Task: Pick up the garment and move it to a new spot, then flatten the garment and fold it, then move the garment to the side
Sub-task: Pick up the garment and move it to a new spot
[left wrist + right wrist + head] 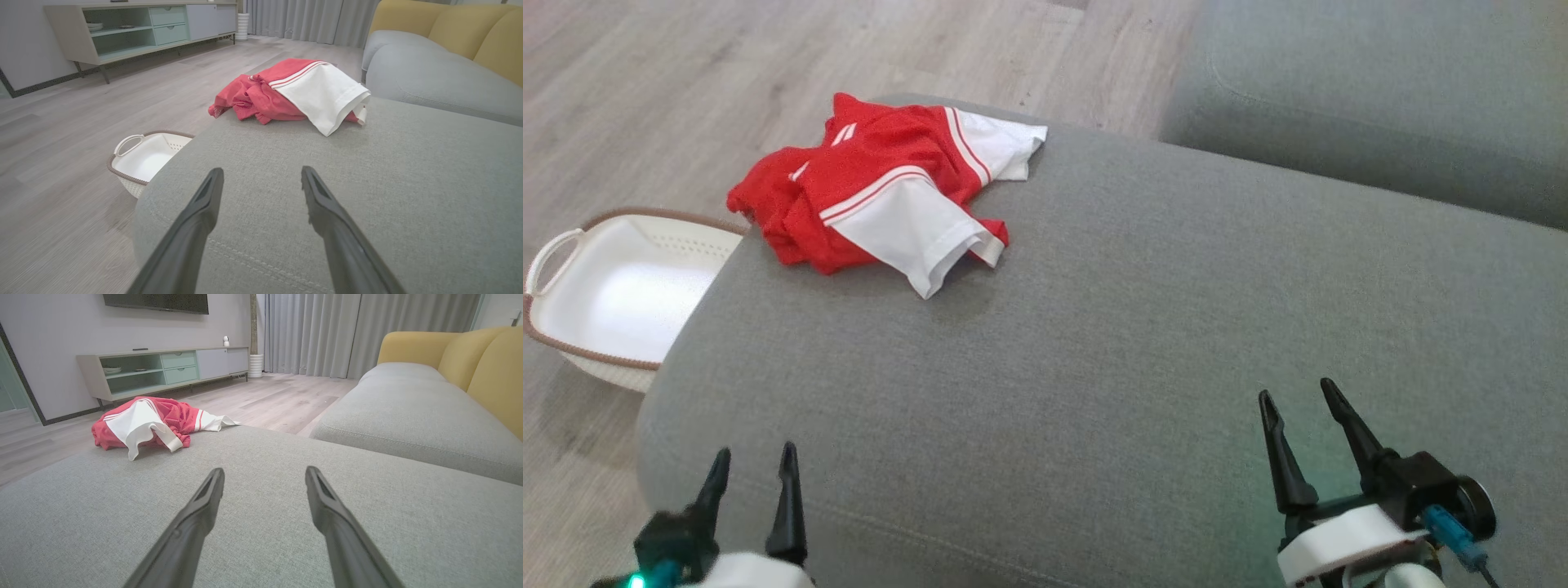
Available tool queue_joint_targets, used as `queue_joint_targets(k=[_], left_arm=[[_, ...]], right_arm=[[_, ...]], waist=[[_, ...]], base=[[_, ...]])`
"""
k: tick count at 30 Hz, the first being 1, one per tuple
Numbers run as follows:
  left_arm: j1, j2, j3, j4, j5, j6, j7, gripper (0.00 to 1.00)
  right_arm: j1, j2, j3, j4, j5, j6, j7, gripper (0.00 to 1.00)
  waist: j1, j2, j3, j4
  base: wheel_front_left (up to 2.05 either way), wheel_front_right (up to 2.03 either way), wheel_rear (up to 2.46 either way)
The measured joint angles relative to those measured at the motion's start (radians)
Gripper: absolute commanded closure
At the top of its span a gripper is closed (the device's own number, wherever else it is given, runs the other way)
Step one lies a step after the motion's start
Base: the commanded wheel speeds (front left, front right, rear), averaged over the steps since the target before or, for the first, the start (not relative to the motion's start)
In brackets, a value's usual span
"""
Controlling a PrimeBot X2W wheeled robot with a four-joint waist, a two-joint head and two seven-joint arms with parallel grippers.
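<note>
A crumpled red garment (874, 184) with white sleeves and white stripes lies bunched at the far left corner of a grey sofa cushion (1135, 343). The left wrist view has the garment (294, 96) ahead of the fingers, and the right wrist view has the garment (151, 422) off to the upper left. My left gripper (754, 461) hovers open over the cushion's near left edge, well short of the cloth. Near the front right, my right gripper (1298, 396) is open too, with nothing between its fingers.
A white basket (605, 294) with a brown rim stands on the wooden floor left of the cushion. A second grey seat cushion (1380, 90) lies at the back right, with yellow backrests (482, 363) beyond. A low TV cabinet (163, 369) stands against the far wall.
</note>
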Motion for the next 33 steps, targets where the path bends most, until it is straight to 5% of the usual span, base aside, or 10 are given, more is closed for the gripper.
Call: queue_joint_targets(k=[5,15,30,31,32,33], left_arm=[[-0.087,0.011,-0.001,-0.038,-0.03,-0.04,0.056,0.0],[-0.513,0.073,0.029,0.0,-0.122,-0.141,0.274,0.0],[-0.932,0.07,0.005,0.513,-0.11,-0.159,0.371,0.0],[-0.944,0.069,-0.006,0.538,-0.101,-0.159,0.37,0.26],[-0.954,0.065,-0.009,0.563,-0.099,-0.163,0.369,0.76],[-0.964,0.062,-0.013,0.588,-0.097,-0.169,0.366,1.0]], right_arm=[[-0.022,-0.012,0.002,-0.02,0.0,0.0,0.004,0.0],[-0.149,-0.095,0.001,-0.142,-0.006,0.0,0.048,0.0],[-0.221,-0.166,-0.014,-0.278,-0.019,0.0,0.116,0.0],[-0.221,-0.167,-0.018,-0.282,-0.018,0.0,0.119,0.0],[-0.221,-0.167,-0.023,-0.285,-0.018,0.0,0.119,0.0],[-0.22,-0.167,-0.027,-0.285,-0.018,0.0,0.119,0.0]], waist=[[0.0,0.0,0.051,-0.031],[0.0,0.0,0.243,-0.096],[0.0003,-0.0001,0.512,-0.203],[0.0002,-0.0001,0.515,-0.209],[0.0002,-0.0001,0.515,-0.213],[0.0003,-0.0001,0.512,-0.215]], base=[[0.0,0.0,0.0],[0.0,0.0,0.0],[0.0,0.0,0.0],[0.0,0.0,0.0],[0.0,0.0,0.0],[0.0,0.0,0.0]])
